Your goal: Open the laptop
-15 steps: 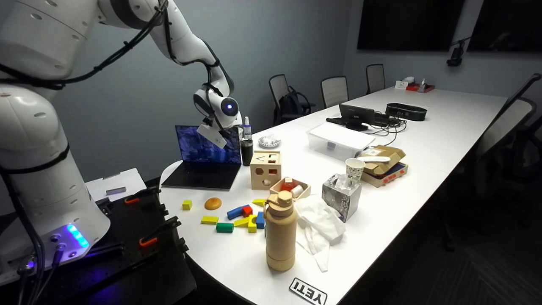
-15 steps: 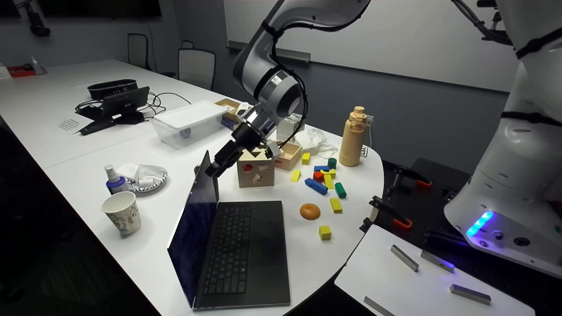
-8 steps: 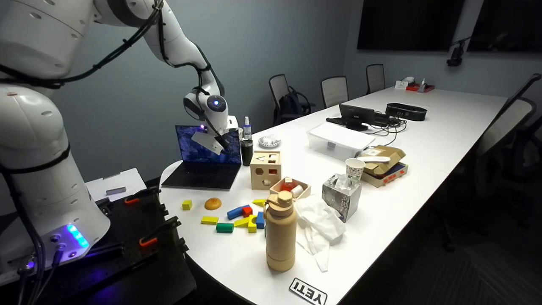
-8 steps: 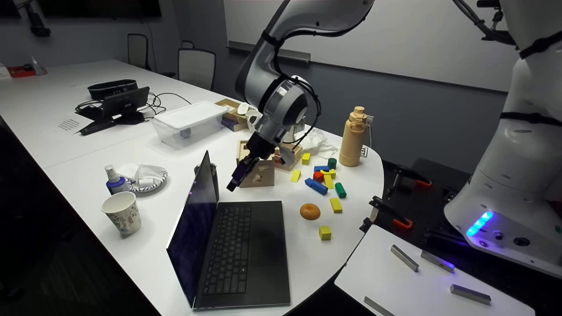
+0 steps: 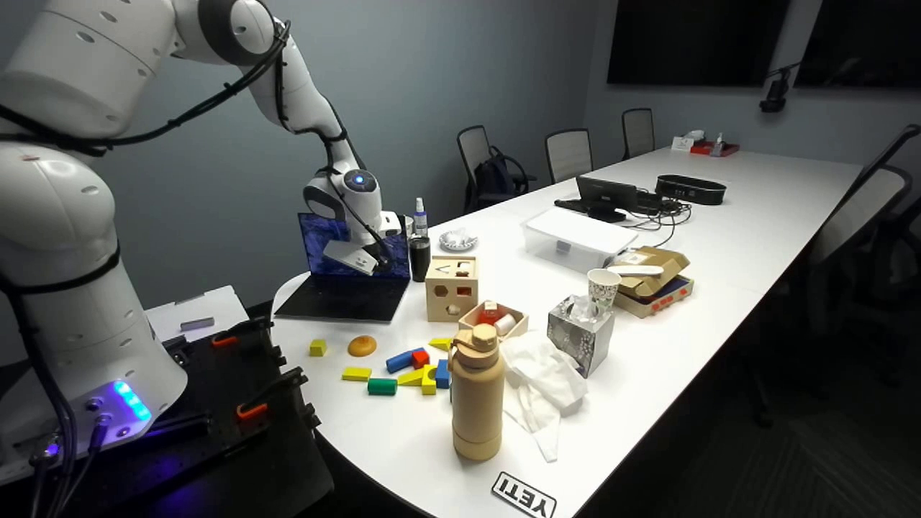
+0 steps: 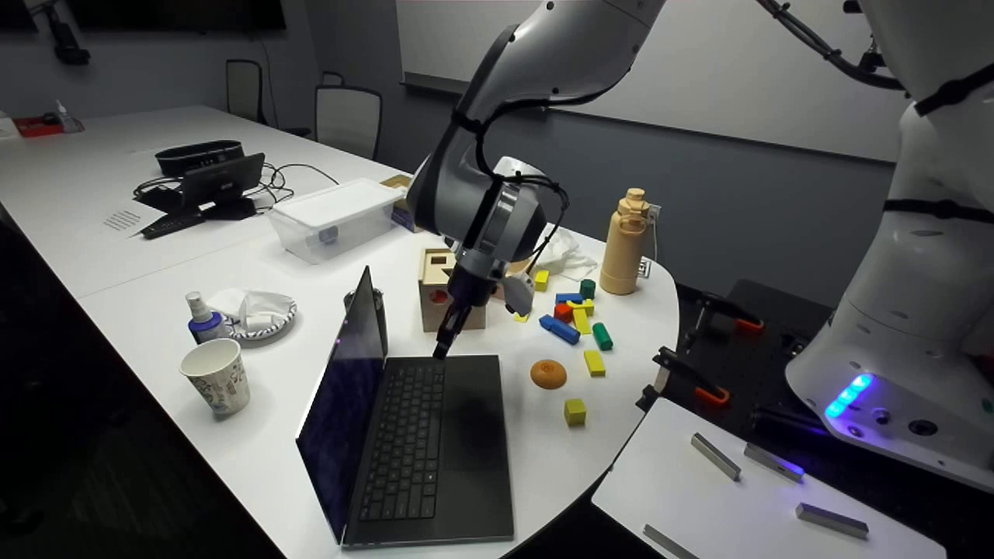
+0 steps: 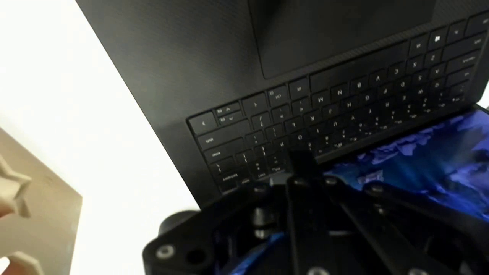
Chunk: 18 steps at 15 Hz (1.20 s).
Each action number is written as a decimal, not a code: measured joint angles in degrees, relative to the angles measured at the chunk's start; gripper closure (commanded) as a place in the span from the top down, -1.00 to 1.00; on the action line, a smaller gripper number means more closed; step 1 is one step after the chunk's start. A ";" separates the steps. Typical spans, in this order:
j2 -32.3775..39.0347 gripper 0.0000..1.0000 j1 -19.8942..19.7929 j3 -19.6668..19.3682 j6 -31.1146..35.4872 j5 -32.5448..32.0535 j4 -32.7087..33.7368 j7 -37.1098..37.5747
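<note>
The coming move turns on the screen point(image 6: 342, 411), which stands raised on the side of the gripper point(image 6: 441, 349) away from the robot's base point(image 6: 916, 310), its face toward the fingertips point(image 7: 301, 164). The long axis of the laptop point(image 6: 419, 442), the hinge line, begins near the gripper and runs off to 1 side of it; a wooden box point(image 6: 432, 310) sits beside the gripper on the opposite side. Only 1 arm point(image 6: 536, 70) is here. The keyboard point(image 7: 336, 103) lies below the fingertips, backspace end nearest; whether they touch it, I can't tell. The 2 fingers look closed together, with nothing held. The laptop stands open in both exterior views, so I judge the task done or nearly so: lifting up and away from the screen seems safest, while a sweep toward it could shove the lid back.
</note>
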 measured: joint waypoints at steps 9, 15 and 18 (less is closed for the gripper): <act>7.57 -1.00 4.34 -6.42 -0.11 -15.12 6.86 10.57; 11.79 -1.00 2.88 -5.80 -0.46 -31.11 10.46 23.42; 13.57 -1.00 -1.82 -1.73 -0.46 -43.98 11.73 33.01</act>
